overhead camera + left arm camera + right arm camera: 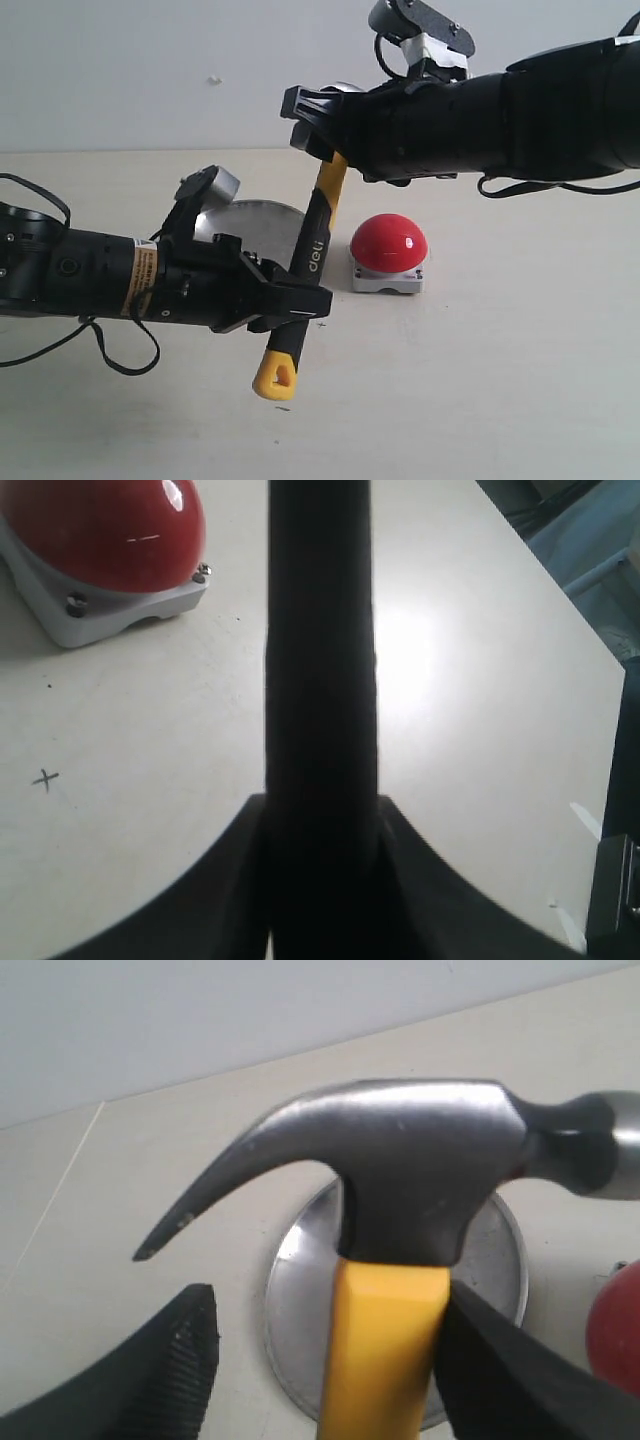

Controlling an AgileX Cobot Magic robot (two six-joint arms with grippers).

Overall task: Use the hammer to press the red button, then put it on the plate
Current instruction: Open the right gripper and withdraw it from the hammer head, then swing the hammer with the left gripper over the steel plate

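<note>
In the left gripper (300,300) the hammer (315,240) is being clamped low on its black grip, likely stiff and top-heavy; the right gripper (312,120) is being held open around the yellow neck. The tool is being held head-up over the middle of the table (500,380) — between the plate (255,215) and the red button (389,243).

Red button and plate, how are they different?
The red button is a shiny red dome bulging up on a grey square base; the plate is silver, round and flat. The red button shows fully in the exterior view; the plate is partly hidden behind the hammer and the left gripper. Both rest on the table, and the hammer touches neither.
</note>
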